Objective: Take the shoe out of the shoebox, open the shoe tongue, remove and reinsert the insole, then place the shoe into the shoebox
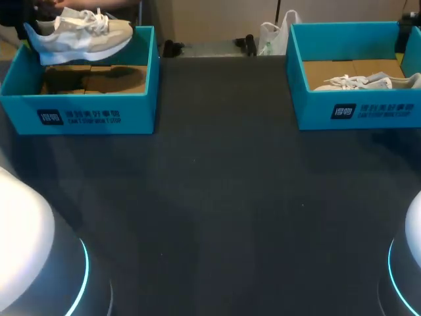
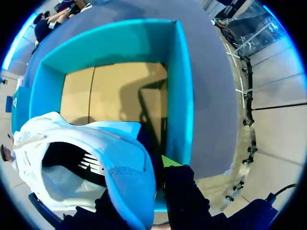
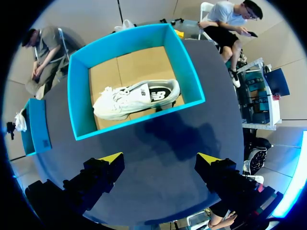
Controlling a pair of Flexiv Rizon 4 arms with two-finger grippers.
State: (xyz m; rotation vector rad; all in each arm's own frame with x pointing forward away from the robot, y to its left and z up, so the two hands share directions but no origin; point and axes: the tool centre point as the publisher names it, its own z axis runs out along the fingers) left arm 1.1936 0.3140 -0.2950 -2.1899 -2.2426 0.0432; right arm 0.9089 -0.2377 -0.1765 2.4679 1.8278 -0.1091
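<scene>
A pale grey-white sneaker [image 1: 85, 36] hangs above the left teal shoebox [image 1: 79, 115], toe pointing right. In the left wrist view my left gripper [image 2: 144, 167] is shut on the heel collar of this sneaker [image 2: 86, 158]. One yellow fingertip [image 2: 170, 160] shows beside the heel and the other is hidden by the shoe. Below it is the box's bare cardboard floor [image 2: 115, 91]. My right gripper [image 3: 160, 160] stands open above the dark table, short of the right shoebox [image 3: 192, 72]. A second white sneaker [image 3: 136, 98] stands upright in that box.
The right shoebox [image 1: 355, 112] with its sneaker [image 1: 365, 82] stands at the table's far right. Dark table surface [image 1: 217, 197] stretches between the two boxes. My arms' white bases [image 1: 26, 250] fill the near corners.
</scene>
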